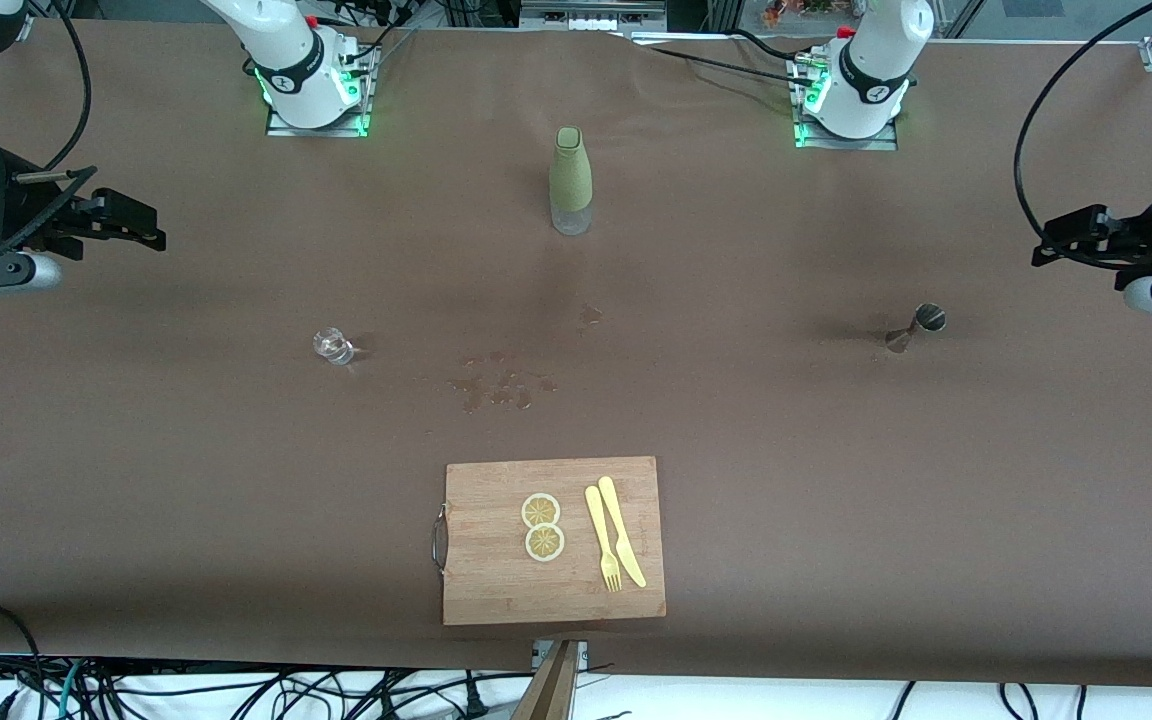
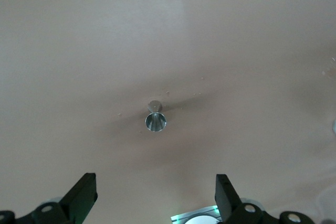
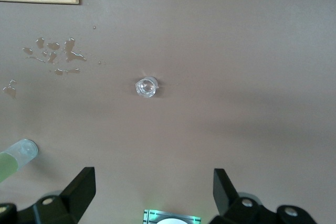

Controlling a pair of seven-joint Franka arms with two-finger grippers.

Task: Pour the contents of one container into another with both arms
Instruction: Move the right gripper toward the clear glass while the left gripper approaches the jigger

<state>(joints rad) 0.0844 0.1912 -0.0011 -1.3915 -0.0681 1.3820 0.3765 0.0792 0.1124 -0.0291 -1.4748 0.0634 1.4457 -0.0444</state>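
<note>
1. So far nothing is picked up or poured.
2. Left tool (image 2: 156, 195) is spread wide and empty, over the jigger (image 2: 156, 119).
3. Right tool (image 3: 155, 190) is spread wide and empty, over the cup (image 3: 146, 87).

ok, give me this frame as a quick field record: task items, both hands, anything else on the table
glass cup: upright, toward the right arm's end
jigger: standing, toward the left arm's end
left hand: open, empty, above the table's left-arm end
right hand: open, empty, above the table's right-arm end
bottle: upright, between the bases
cutting board: nearest the camera, with lemon slices, fork, knife
spill: mid-table
</note>
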